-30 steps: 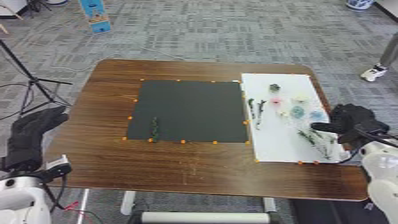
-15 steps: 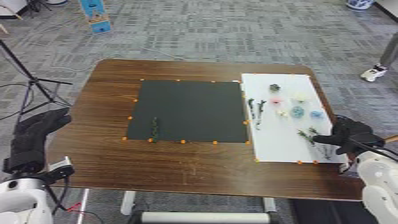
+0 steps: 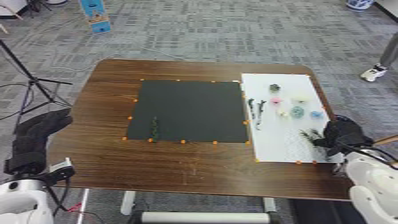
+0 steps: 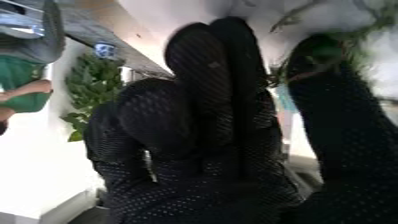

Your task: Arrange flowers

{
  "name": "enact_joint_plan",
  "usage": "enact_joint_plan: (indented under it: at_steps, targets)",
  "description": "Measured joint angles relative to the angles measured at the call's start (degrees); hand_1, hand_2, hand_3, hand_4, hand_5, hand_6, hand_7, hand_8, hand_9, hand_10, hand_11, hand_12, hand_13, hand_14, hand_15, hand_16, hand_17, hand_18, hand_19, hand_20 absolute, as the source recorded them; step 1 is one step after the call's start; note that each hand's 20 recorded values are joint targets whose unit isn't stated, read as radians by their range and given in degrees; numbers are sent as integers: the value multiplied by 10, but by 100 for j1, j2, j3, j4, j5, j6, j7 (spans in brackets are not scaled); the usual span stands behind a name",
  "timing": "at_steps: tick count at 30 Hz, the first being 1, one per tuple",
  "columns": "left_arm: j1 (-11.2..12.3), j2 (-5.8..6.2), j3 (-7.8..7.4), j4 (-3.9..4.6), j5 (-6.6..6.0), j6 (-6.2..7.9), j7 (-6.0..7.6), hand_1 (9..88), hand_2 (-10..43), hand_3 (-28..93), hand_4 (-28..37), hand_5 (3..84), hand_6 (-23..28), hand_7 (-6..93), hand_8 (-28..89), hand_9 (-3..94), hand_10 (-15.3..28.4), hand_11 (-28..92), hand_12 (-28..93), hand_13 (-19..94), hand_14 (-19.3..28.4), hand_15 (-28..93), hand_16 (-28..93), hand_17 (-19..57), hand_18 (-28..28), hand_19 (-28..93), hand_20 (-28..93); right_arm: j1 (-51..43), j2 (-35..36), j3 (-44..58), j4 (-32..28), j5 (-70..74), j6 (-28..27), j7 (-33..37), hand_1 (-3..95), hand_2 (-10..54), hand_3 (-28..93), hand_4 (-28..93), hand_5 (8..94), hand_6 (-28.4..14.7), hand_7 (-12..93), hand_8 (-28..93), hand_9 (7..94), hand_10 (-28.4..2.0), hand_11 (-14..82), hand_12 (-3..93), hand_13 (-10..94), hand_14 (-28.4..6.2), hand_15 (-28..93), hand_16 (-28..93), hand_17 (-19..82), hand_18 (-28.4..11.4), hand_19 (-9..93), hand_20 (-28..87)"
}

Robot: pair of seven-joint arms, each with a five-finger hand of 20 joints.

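By the right edge of the tabletop [image 3: 195, 175], toward its near right corner, I have my right robot hand [image 3: 345, 132] beside the green sprig [image 3: 311, 136]; the sprig lies to its left on the white sheet [image 3: 275, 150], long axis slanting toward that corner; my fingers are bent, thumb apart; I cannot tell whether they have hold of it; my left robot hand [image 3: 40, 131], by the left edge, is much farther off, so this pinch across the stem suits my right.

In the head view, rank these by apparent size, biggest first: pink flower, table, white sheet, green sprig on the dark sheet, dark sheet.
1. Table
2. Dark sheet and white sheet: too alike in area to rank
3. Green sprig on the dark sheet
4. Pink flower
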Motion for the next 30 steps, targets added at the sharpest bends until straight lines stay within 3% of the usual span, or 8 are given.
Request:
enact_joint_plan:
  at_steps: [9,14,24,30]
  targets:
    - [33,-38,-1,-24,-2,-33,0,255,125,697,-283,521,21,193,-84,540,129,234,151,438,149,154,-12,94,82,80,162,331,53,-125,-115,11,-857,108,427,34,655,-116,781,22,417,252,890,-115,426,310,822,-104,701,415,483,-256,932,674]
    - [54,-45,-1,-44,-4,-36,-9,253,125,697,-283,521,23,193,-84,540,129,234,150,438,149,155,-12,94,82,81,162,293,53,-17,-136,378,-861,265,402,67,678,-92,806,13,469,12,909,-115,422,310,834,-109,706,414,497,-260,932,690]
    - [77,-46,-19,-63,-6,-80,-92,250,125,698,-283,521,23,189,-84,539,130,235,150,436,149,153,-12,93,82,80,162,384,60,405,-723,900,-1012,506,404,58,682,-61,841,9,444,-14,934,-119,408,305,853,-108,704,410,515,-262,932,705]
    - [132,-38,-117,-85,-73,-74,-97,248,125,697,-283,522,23,188,-85,539,130,234,150,436,149,152,-12,93,82,80,162,807,-2,268,-999,993,-984,598,403,47,688,-43,862,6,420,-8,937,-122,412,294,863,-105,698,407,524,-261,932,709]
